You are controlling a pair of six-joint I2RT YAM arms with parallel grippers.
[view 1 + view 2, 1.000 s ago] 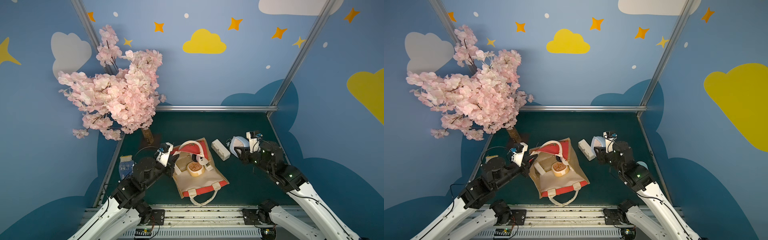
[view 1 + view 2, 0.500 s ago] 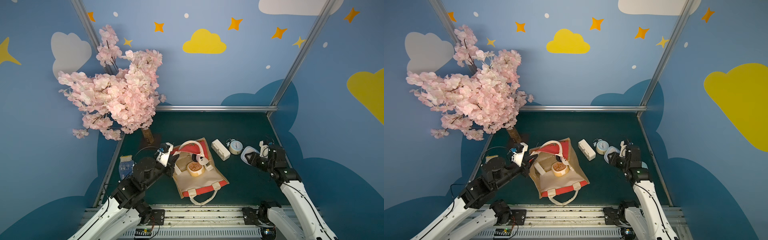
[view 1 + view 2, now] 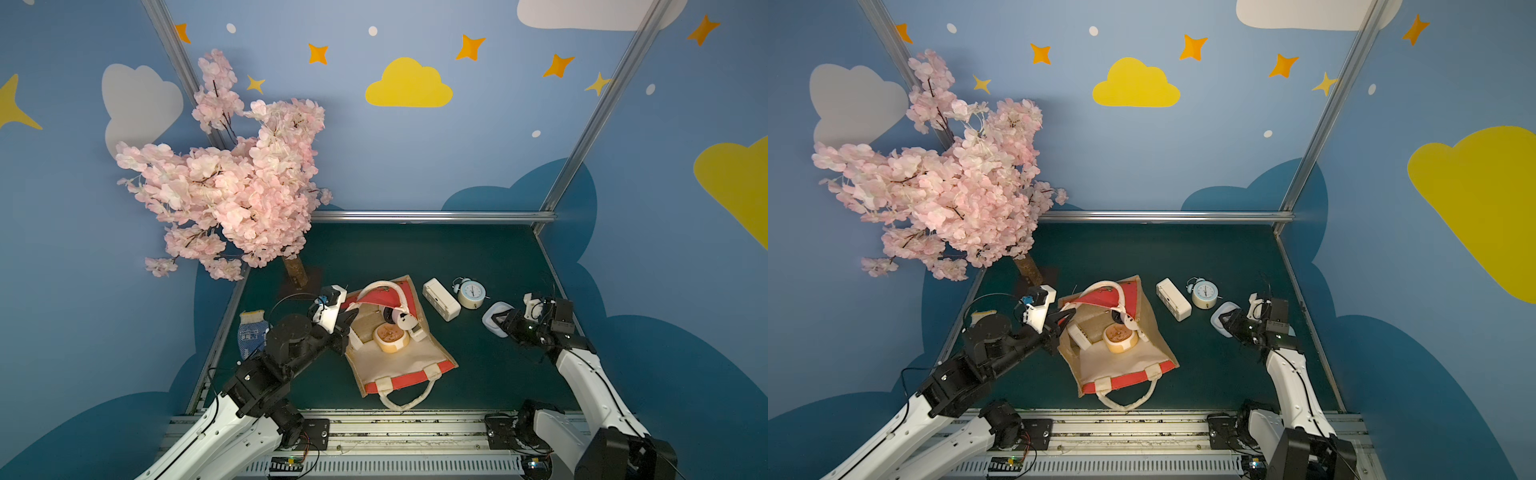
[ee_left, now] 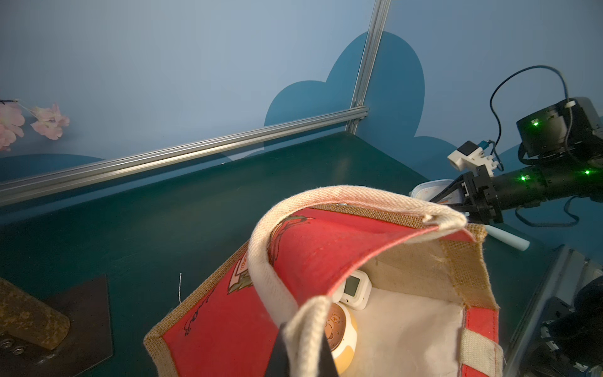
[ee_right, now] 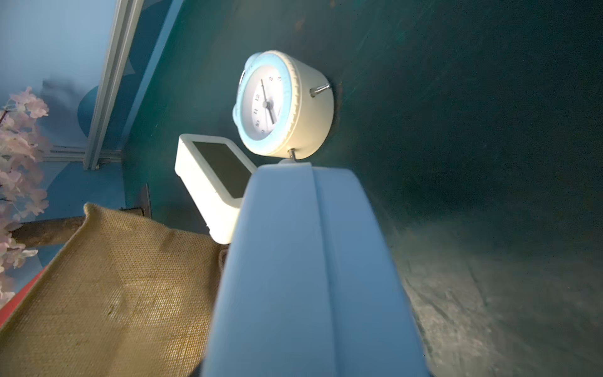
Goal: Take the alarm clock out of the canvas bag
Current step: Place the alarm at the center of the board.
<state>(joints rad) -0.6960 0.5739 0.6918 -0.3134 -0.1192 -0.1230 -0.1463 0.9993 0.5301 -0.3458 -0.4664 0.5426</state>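
Left gripper [image 3: 348, 319] jaws are pressed together on a thick cream handle [image 4: 306, 329] of the boxy canvas bag [image 3: 405, 361] with red faces and tan burlap sides, at the bag's 10 o'clock edge. We see the pinch itself only in the left wrist view, where the webbing runs between the dark fingers [image 4: 277, 355].

Our right gripper [image 3: 502, 323] sits at 3 o'clock from the bag, clamped on a pale blue rounded object [image 3: 490, 311]. Both top views show that grip, while the right wrist view gives us only the object's broad back, which hides the jaws.

We find the round alarm clock with a pale blue bezel and cream casing [image 3: 471, 293] outside the bag, resting on the dark green table [image 3: 415, 249] at the bag's 2 o'clock. A white rectangular box [image 3: 441, 299] lies between them. The right wrist view adds the box's dark screen; from above we see plain white casing.

Inside the bag, both top views show a round yellow container with a bear print [image 3: 390, 336]. The left wrist view shows a small white device with a grey screen [image 4: 354, 289] beside it.
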